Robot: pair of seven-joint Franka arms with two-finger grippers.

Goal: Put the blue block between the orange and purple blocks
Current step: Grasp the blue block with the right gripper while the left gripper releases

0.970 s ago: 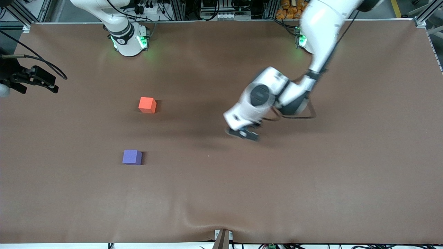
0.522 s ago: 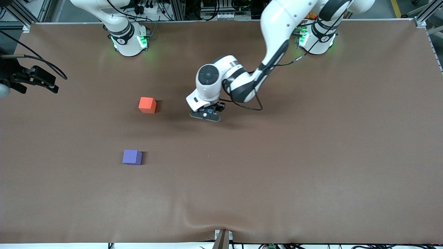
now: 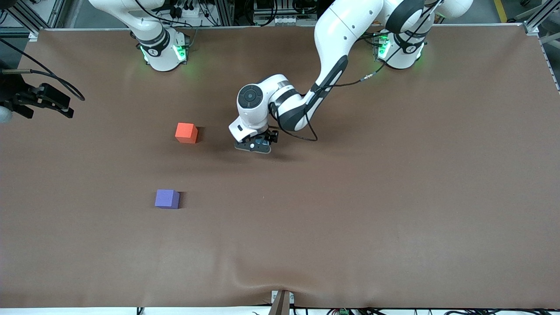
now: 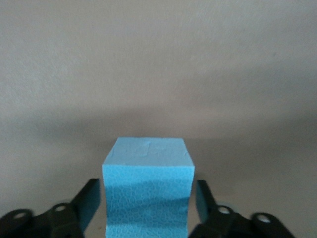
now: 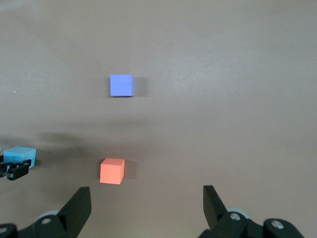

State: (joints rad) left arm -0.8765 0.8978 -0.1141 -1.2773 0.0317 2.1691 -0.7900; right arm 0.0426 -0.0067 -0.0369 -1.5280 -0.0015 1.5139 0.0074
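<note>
The blue block (image 4: pixel 147 191) is a light sky-blue cube between the fingers of my left gripper (image 3: pixel 253 145), which is opening around it. It stands on bare table, beside the orange block (image 3: pixel 186 132) on the side toward the left arm's end. The right wrist view also shows the blue block (image 5: pixel 21 155). The purple block (image 3: pixel 167 199) lies nearer the front camera than the orange one. My right gripper (image 5: pixel 146 192) is open and empty, high above the table, looking down on the orange block (image 5: pixel 112 171) and the purple block (image 5: pixel 121 85).
The brown table cloth (image 3: pixel 350 210) has a wrinkle at its front edge (image 3: pixel 262 284). My black right gripper with its cables (image 3: pixel 41 100) hangs above the table's right-arm end. The two arm bases stand along the back edge.
My left arm has swung toward the right arm's end of the table with the blue block, ending close to the orange block. The orange and purple blocks have not moved.
</note>
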